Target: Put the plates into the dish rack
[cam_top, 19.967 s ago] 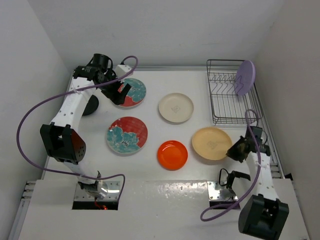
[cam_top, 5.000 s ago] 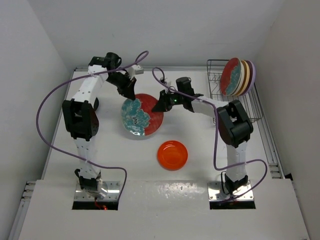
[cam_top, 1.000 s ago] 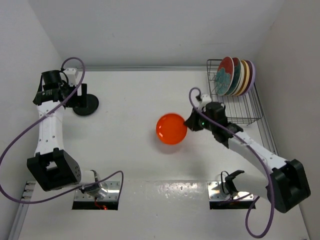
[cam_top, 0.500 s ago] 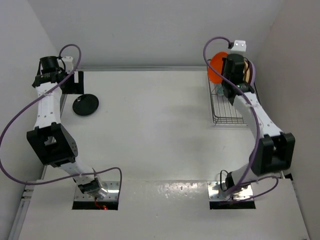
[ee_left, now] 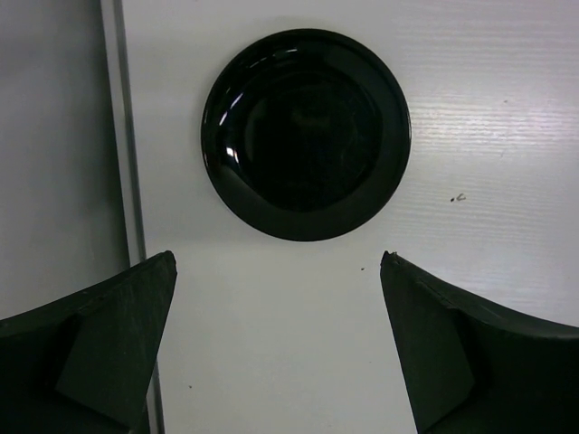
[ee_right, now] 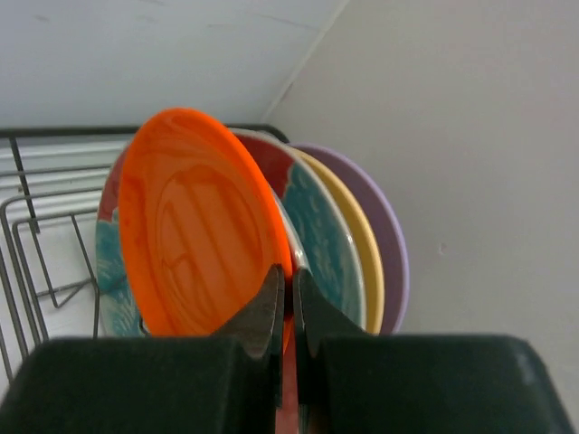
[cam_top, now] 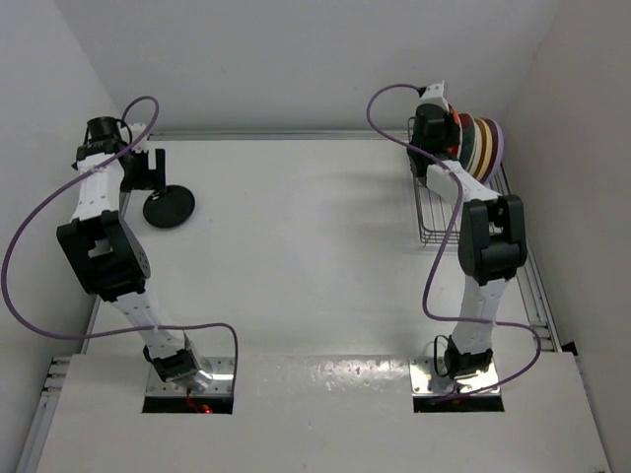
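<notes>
Right wrist view: right end effector (ee_right: pixel 291 280) was pinched together on the lower rim of the orange plate (ee_right: pixel 199 226), both dark fingers (ee_right: pixel 262 312) meeting at the plate's edge. Orange plate stood on edge, upright, at the front of the row. Directly behind it was a red plate with teal flowers (ee_right: pixel 318 237), then the tan-yellow plate (ee_right: pixel 366 258), then the lavender plate (ee_right: pixel 395 249) nearest the wall (ee_right: pixel 470 136). All stood close together in the dish rack (ee_right: pixel 36 217), whose dark wires showed at the left. Could not tell whether the orange plate had seated between tines.

Top external view: right end effector (cam_top: pixel 434 123) was at the far end of the dish rack (cam_top: pixel 434 225), at the back right corner of the tabletop (cam_top: pixel 296 256), with the arm stretched out towards it. Stack of plates showed only as coloured edges just beside it.

Left wrist view: left end effector (ee_left: pixel 278 264) was spread wide, nothing between the fingers, above the tabletop. The black plate (ee_left: pixel 306 134) lay flat just beyond the fingertips, apart from them, near the tabletop's left edge, well away from the rack.
</notes>
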### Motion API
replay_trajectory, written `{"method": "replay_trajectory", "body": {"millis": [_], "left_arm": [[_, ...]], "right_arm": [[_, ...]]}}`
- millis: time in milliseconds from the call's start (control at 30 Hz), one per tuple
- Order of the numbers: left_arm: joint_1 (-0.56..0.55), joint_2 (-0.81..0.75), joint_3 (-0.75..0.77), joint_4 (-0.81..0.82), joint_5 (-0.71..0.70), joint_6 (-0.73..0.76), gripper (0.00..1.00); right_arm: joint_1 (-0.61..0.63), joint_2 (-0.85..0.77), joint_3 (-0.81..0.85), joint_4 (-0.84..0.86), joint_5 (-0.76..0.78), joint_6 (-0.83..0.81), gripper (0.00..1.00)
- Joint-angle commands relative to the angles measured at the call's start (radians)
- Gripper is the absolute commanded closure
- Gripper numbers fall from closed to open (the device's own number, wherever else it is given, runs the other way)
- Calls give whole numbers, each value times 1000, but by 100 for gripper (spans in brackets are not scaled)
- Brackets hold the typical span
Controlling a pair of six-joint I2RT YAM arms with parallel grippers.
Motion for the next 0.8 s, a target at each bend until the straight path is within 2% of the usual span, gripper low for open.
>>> {"method": "replay_trajectory", "body": {"millis": [0, 200, 367, 567, 600, 700, 733, 767], "left_arm": [[13, 34, 39, 19, -9, -7, 0], [32, 99, 49, 19, -38, -7, 0], [41, 139, 49, 30, -47, -7, 0], [59, 212, 58, 30, -35, -7, 0], [59, 225, 67, 40, -44, -7, 0], [59, 278, 98, 41, -44, 2, 0], [59, 292, 98, 41, -44, 2, 0], [59, 320, 127, 41, -44, 2, 0]], "right_arm": [[-1, 9, 59, 98, 26, -43, 100], [15, 14, -28, 99, 9, 8, 100], [32, -8, -111, 67, -70, 77, 100], [35, 8, -93, -15, -102, 131, 99], [35, 11, -82, -34, -105, 134, 96], [39, 11, -48, -72, -111, 139, 78], [42, 6, -47, -74, -114, 137, 58], [45, 0, -45, -80, -126, 136, 48]]}}
